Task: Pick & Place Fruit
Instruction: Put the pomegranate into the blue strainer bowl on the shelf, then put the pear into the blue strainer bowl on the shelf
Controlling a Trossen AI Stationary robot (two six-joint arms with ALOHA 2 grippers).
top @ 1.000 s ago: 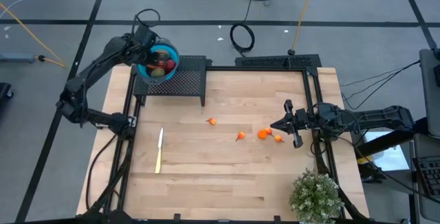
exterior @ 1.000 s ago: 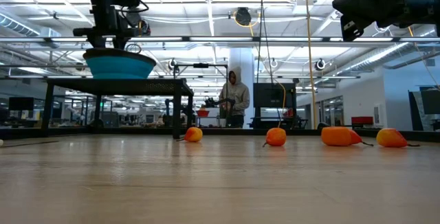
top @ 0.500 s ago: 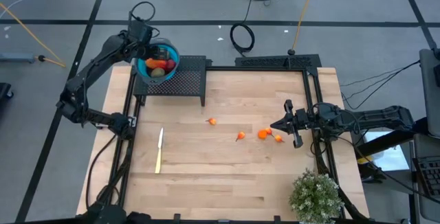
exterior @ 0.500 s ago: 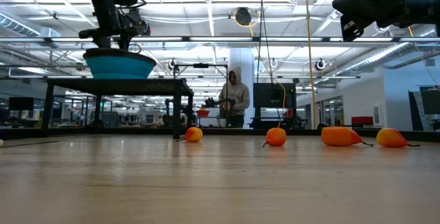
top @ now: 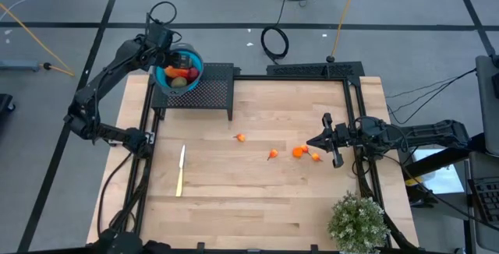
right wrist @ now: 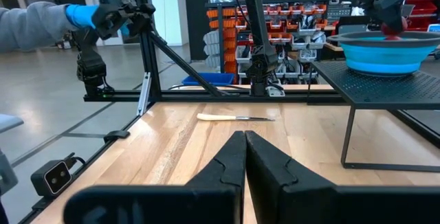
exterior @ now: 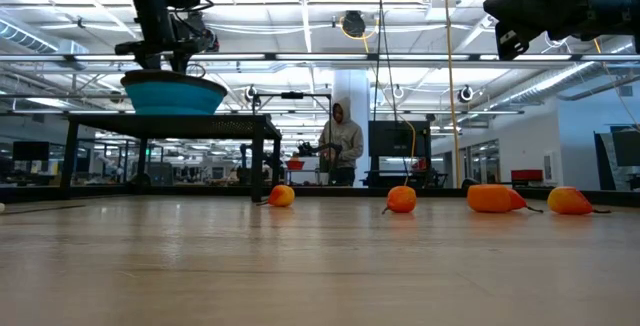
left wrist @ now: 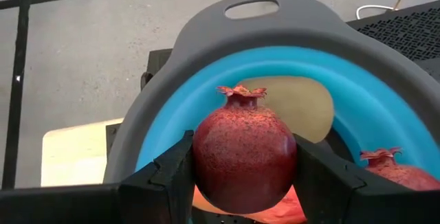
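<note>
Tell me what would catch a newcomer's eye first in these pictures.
Probably the left gripper, holding a dark red pomegranate just above the blue bowl on the black mesh stand at the table's far left corner. Next, the small orange fruits scattered mid-table, close to the shut right gripper. A pale knife lies alone toward the left.

Tabletop [top: 249, 199] mostly open; knife [top: 181, 170], plant [top: 358, 221], raised rack [top: 210, 86] obstruct edges

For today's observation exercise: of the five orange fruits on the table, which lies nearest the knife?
The lone small orange fruit, nearest the knife; the other four lie toward the right gripper.
</note>
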